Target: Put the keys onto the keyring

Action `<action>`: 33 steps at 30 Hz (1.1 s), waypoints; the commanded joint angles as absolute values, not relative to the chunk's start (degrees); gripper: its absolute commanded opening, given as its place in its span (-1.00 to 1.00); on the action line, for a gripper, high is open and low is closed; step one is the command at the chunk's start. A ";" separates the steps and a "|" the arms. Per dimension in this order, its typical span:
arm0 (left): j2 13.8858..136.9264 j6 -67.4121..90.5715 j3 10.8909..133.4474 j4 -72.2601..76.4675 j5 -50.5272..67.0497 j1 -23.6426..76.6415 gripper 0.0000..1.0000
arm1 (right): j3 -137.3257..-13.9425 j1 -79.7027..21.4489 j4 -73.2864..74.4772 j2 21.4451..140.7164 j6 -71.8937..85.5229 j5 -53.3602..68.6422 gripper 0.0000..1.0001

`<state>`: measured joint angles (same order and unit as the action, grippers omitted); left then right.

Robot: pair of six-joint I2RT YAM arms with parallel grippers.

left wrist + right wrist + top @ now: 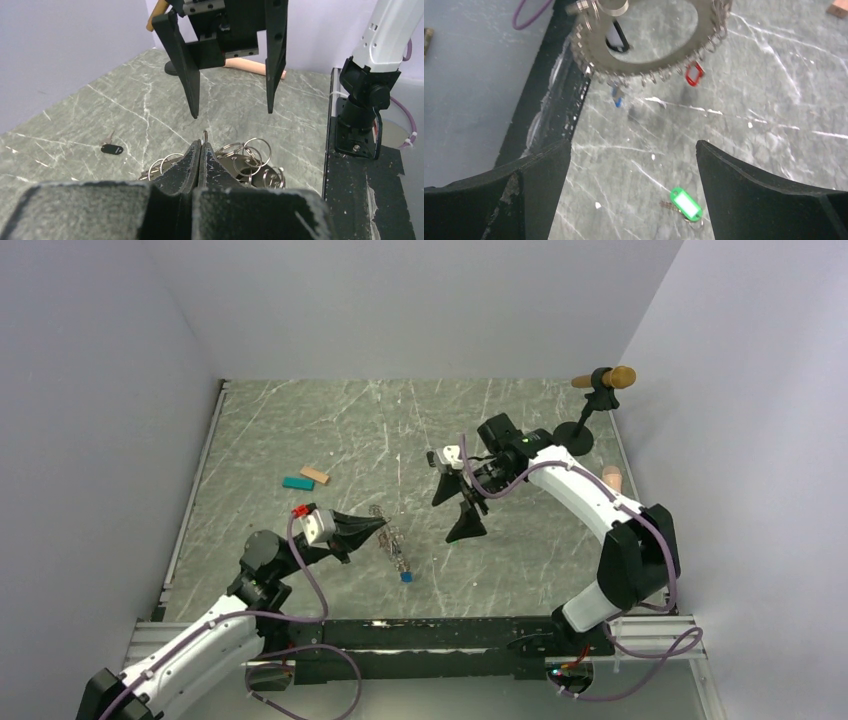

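**Entry: desk (774,100), grey marbled surface, two arms at work**

1. keyring (644,65): large thin grey metal ring, fringed all round with small split rings and keys, gear-like. It stands raised on edge near the middle of the desk. The left pincer (200,155) has its jaws pressed fully together on a thin wire loop of the fringe. Whether the lowest part touches the desk cannot be told.
2. blue key (616,97): small, with a blue plastic tag. It hangs from the keyring's lower fringe, near a red tag (694,75). Judged already fitted.
3. green key (685,205): small, with a bright green plastic tag and white label. It lies flat and loose on the desk, apart from the keyring. Not yet fitted.
4. right pincer (632,145): jaws spread wide, holding nothing. It hovers facing the keyring, with the green key below it.
5. teal block (297,483) and tan block (315,475): rectangular, side by side, well apart from the work.

**Hazards, as judged**
- The flat green tag may skid across the smooth desk as the fingers close on it.
- A grip on the tag alone may leave its tiny ring badly presented for threading.
- The left hold is a fingertip pinch on thin wire, so a push could swing the keyring or pull it free.
- The two pincers sit near each other and could collide, or snag the fringe.
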<state>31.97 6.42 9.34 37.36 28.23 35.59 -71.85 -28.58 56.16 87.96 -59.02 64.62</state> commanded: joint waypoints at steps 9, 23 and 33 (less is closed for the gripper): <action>33.54 -14.50 30.05 10.77 46.60 28.98 -1.00 | -70.84 -23.20 58.02 94.24 -71.21 63.62 1.00; 32.08 -19.66 30.06 5.34 48.82 27.16 -1.00 | -64.46 -15.69 40.88 98.71 -39.82 48.17 0.42; 32.82 -20.08 30.93 4.11 49.24 27.10 -1.00 | -64.43 -15.01 41.40 104.37 -33.32 48.47 0.22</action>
<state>32.84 -18.37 28.23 2.83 47.13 27.40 -62.39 -15.05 41.80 101.54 -37.63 48.47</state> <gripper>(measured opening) 0.012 0.631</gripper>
